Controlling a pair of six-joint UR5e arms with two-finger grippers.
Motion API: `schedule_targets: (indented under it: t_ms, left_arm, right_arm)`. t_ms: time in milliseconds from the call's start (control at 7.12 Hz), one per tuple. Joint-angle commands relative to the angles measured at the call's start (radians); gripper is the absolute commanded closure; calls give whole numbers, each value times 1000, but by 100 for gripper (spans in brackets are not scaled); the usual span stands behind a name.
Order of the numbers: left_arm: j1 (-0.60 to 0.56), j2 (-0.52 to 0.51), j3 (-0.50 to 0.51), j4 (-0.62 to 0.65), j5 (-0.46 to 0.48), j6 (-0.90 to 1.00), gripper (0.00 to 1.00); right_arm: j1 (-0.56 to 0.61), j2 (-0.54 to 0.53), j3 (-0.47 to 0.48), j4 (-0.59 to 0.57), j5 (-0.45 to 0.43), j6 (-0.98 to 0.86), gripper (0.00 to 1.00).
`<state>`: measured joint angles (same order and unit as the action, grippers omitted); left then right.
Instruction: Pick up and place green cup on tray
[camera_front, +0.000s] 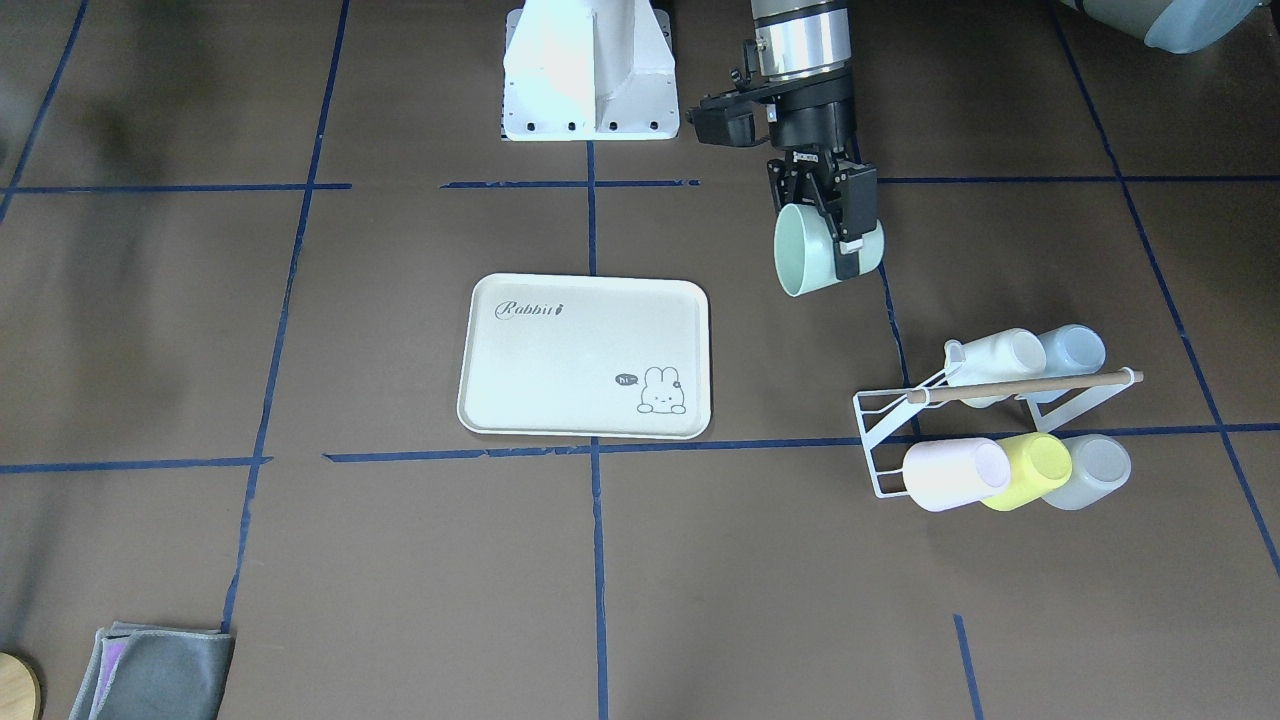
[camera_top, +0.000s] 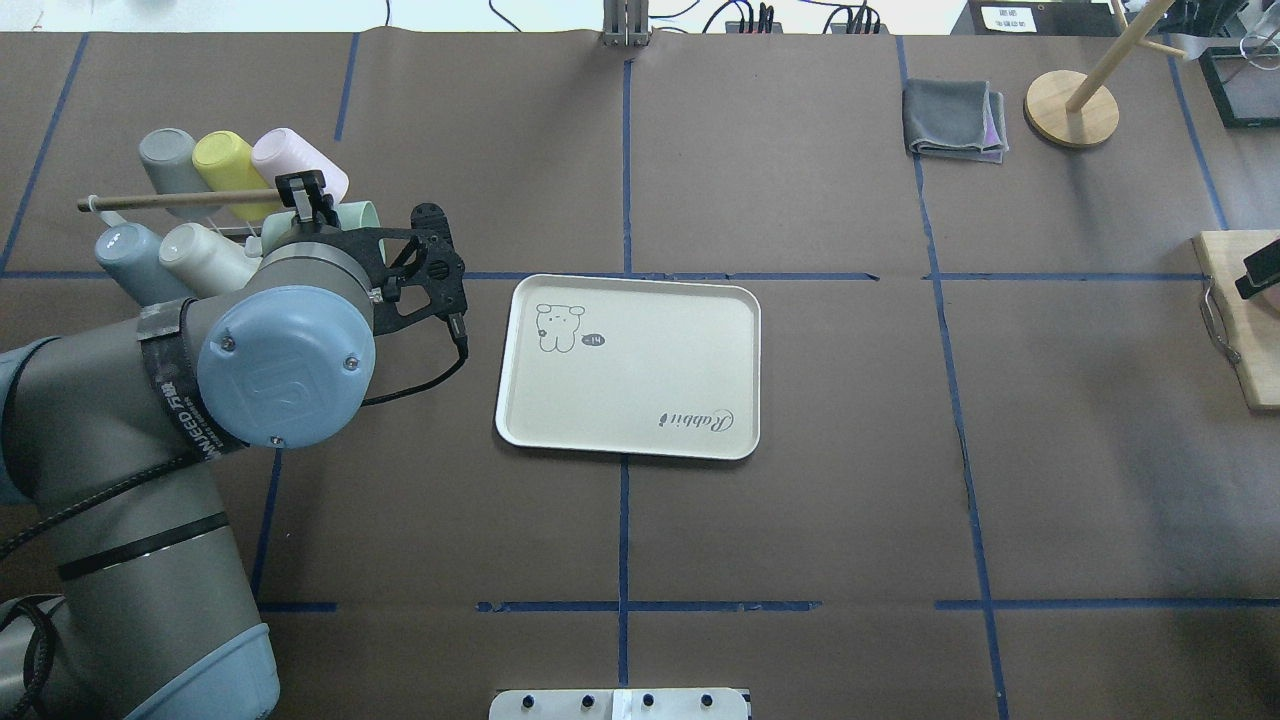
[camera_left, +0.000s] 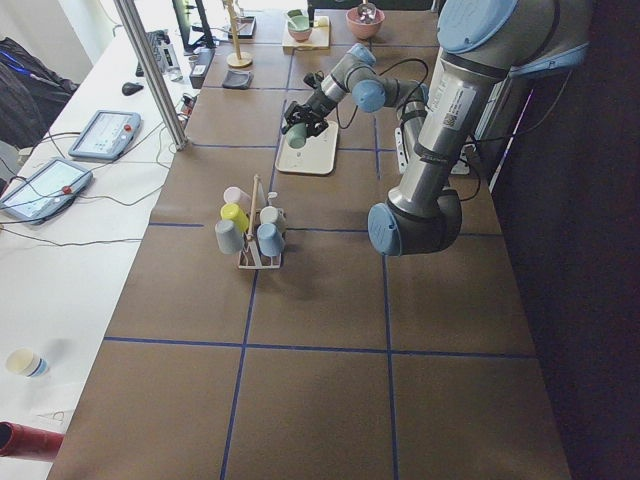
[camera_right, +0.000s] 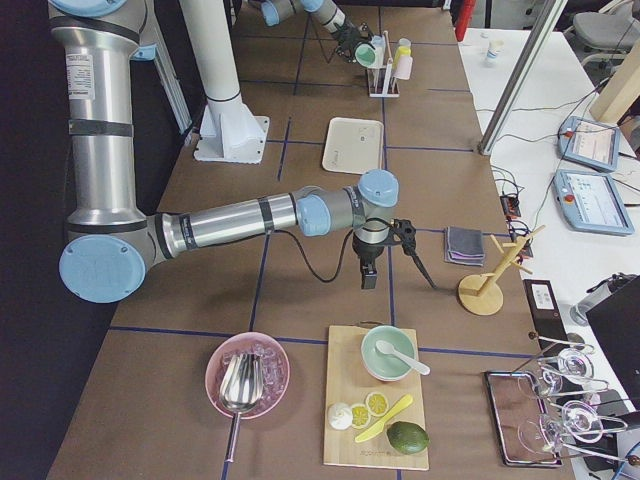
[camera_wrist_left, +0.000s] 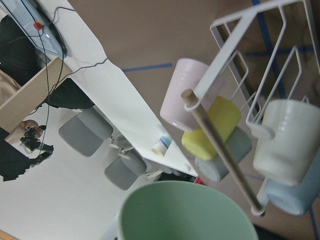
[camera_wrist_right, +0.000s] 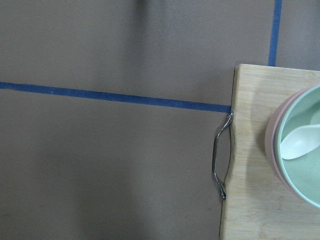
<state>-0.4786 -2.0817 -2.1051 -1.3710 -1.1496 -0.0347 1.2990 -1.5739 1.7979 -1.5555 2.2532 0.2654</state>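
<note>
L gripper (camera_front: 835, 225) clamps green cup (camera_front: 808, 265), tipped sideways.
Front-facing view: cup at 2 o'clock of tray (camera_front: 560, 370); R gripper (camera_right: 367, 278) grip: can't tell.

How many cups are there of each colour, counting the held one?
green cup: 1, held in the left gripper
white cup: 1
pale blue cup: 1
pink cup: 1
yellow cup: 1
grey cup: 1
Total: 6

Green cup (camera_front: 805, 262): smooth matt plastic. Tray (camera_front: 585, 356): smooth cream plastic. Rack (camera_front: 867, 445): white wire, wooden rod (camera_front: 1025, 387).
</note>
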Motion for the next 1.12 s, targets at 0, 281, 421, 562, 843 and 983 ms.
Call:
schedule_targets:
  t_ms: [0,281,421,562,843,983]
  left_arm:
    - [5,3,112,-296,-71,-84,46]
    - [20,43,300,-782,-108,-221,53]
    - [28,45,382,-950,-108,-258,56]
    - [34,43,436,-1056,-108,-267,56]
    - [61,28,543,-1274,-107,-353,55]
    - [81,25,603,-1381,-102,-396,55]
  right_arm:
    - [0,0,0,0,-1,0,0]
    - [0,2,0,0,0,0,0]
    - [0,2,0,0,0,0,0]
    - [0,2,0,0,0,0,0]
    - [0,0,0,0,0,0,0]
    - [0,0,-2,0,0,0,0]
